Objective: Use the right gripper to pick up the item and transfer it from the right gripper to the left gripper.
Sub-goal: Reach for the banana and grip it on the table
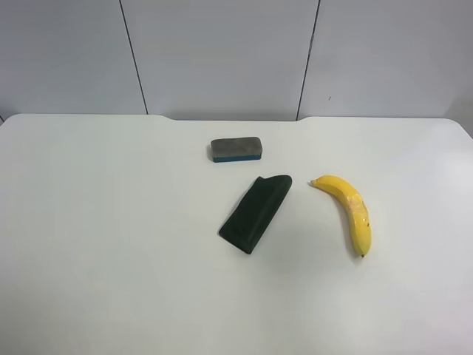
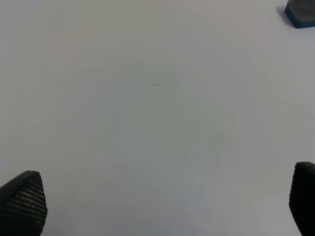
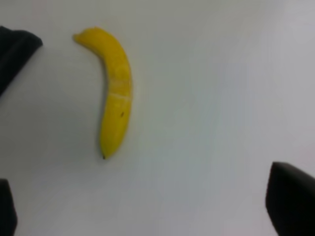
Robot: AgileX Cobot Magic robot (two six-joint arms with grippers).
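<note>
Surveying the white bench (image 1: 89, 222) from the high camera, three objects are recorded. The banana (image 1: 347, 211) lies flat toward that view's right. Its dark tip points to the view's lower edge and a pale scuffed patch marks its mid-section. A dark wedge-shaped pad (image 1: 256, 212) lies near it toward the centre, with bare bench between the two. A grey eraser block (image 1: 236, 149) with a blue base sits beyond the pad, just clear of it. The banana is fully exposed, and the pad is the closest object to it.

Only the wrist views show the grippers. The right wrist view has the right gripper (image 3: 147, 206) over the bench, its black fingertips (image 3: 290, 201) spread wide with only bench between them. The banana lies ahead of them, untouched, and one corner of the pad shows at the frame edge beside the banana's stem end.

The left wrist view shows the left gripper (image 2: 162, 201) likewise spread wide and holding nothing, its textured fingertips (image 2: 22, 201) over bare bench. Of the three objects, this view takes in one corner of the eraser block only.
</note>
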